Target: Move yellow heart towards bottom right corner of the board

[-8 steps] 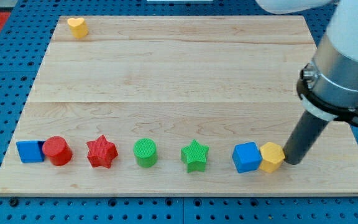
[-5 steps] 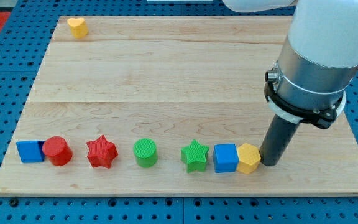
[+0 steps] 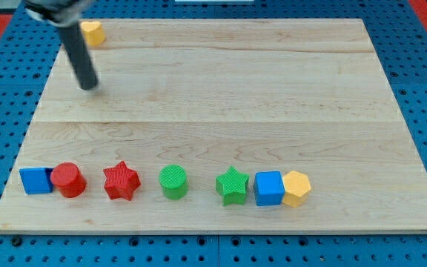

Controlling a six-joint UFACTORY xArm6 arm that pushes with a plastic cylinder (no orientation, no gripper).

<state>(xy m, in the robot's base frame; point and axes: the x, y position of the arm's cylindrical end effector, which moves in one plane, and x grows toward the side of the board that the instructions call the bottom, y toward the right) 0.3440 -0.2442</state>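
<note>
The yellow heart (image 3: 92, 32) sits at the board's top left corner. My tip (image 3: 89, 86) is on the board just below the heart, slightly to its left, a short gap apart from it. The rod rises from the tip toward the view's top left and partly covers the heart's left edge.
Along the board's bottom edge stand a blue cube (image 3: 35, 180), a red cylinder (image 3: 68, 179), a red star (image 3: 121, 181), a green cylinder (image 3: 173, 182), a green star (image 3: 233, 185), a blue cube (image 3: 270, 188) and a yellow hexagon (image 3: 296, 188), the last three touching.
My tip pushed the yellow hexagon and blue cube left against the green star, then left them and crossed the board to the top left, beside the yellow heart.
</note>
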